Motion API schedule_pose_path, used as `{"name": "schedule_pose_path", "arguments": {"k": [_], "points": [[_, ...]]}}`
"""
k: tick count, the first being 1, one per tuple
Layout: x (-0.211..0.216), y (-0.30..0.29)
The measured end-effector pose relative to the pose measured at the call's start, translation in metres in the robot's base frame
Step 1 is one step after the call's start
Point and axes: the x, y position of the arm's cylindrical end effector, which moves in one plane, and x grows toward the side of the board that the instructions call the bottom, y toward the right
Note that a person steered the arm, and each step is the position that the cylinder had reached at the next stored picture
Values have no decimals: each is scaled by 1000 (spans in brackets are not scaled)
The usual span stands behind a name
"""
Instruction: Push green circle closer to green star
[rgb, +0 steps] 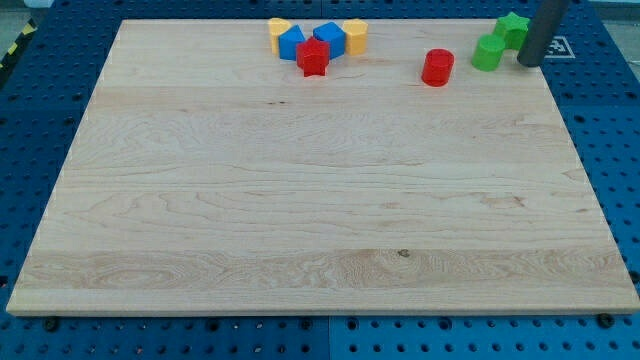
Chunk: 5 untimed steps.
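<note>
Green circle (488, 52) sits at the bench's (300, 200) top right corner, touching the green star (514, 27); the tool's tip (528, 63), a bare rod with nothing to pinch, stands just right of it.

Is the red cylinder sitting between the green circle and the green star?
No. The red cylinder stands apart at the view's left of the green circle, which sits right beside the green star.

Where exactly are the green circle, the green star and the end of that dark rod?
green circle (488, 53): camera view, on its front side face.
green star (514, 27): camera view, on its top face.
my tip (528, 63): camera view, the rod's very bottom end, just right of the green circle.
</note>
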Motion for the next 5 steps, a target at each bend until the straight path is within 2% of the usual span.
{"name": "schedule_pose_path", "arguments": {"k": [3, 5], "points": [[28, -74], [21, -75]]}}
